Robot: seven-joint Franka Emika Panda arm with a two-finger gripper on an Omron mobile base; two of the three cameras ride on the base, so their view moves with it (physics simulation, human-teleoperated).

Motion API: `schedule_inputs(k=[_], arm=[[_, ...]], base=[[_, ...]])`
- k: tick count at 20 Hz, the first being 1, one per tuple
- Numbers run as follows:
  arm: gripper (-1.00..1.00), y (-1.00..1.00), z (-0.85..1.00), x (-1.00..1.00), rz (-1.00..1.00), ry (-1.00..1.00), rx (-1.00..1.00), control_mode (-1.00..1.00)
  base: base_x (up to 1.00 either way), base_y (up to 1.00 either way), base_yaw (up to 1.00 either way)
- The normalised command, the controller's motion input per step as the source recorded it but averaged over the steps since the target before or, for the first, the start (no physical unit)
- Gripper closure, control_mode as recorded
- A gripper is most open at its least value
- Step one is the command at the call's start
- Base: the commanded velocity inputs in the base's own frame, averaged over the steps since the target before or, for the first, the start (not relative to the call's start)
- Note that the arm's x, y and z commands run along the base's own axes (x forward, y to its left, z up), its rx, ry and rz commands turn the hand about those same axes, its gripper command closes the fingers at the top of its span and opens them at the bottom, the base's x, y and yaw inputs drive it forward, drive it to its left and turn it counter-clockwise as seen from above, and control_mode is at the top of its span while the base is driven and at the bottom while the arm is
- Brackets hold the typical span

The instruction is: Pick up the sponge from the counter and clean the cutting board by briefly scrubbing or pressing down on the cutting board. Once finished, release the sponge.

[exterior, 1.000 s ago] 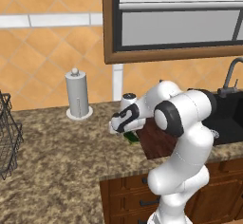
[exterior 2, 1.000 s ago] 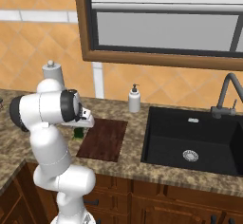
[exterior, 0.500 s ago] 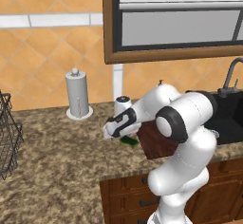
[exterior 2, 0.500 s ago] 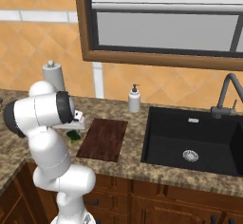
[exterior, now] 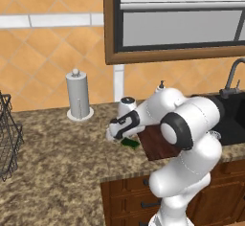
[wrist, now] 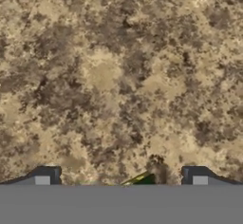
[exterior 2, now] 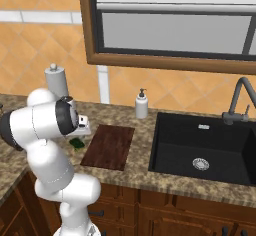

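Green sponge point(exterior: 130, 142) lies on the granite tabletop point(exterior: 57, 163) beside the cutting board point(exterior 2: 109, 146); jaws spread wide above it, holding nothing.

Glossy white rounded arm point(exterior: 191, 139), black joint rings, dark band near wrist.

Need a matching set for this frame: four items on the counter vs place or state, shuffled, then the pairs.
Items:
1. sponge
2. cutting board
3. soap dispenser
4. paper towel holder

Places or states:
A. upright by the wall, at the sink's far left corner
B. flat between sponge and sink
C. upright by the wall, left of the arm
D. on the counter just left of the board, under the open end effector

Pairs: 1-D, 2-B, 3-A, 4-C
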Motion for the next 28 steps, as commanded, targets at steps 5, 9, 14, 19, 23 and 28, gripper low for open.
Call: schedule_inputs(k=[5,9,14,19,23,28], arm=[[-1.00,-0.02,0.02,-0.43,0.34,0.00,0.00,-1.00],[-1.00,-0.29,0.00,-0.26,0.25,0.00,0.00,-1.00],[-1.00,-0.05,0.00,0.08,0.04,0.00,0.00,-1.00],[-1.00,-0.07,-0.19,0.00,0.05,0.00,0.00,-1.00],[-1.00,-0.08,-0.36,0.00,0.08,0.03,0.00,-1.00],[1.00,0.01,-0.39,-0.17,0.08,0.02,-0.03,-1.00]], base=[[0.00,0.00,0.00],[0.00,0.00,0.00],[0.00,0.00,0.00],[0.00,0.00,0.00],[0.00,0.00,0.00],[0.00,0.00,0.00]])
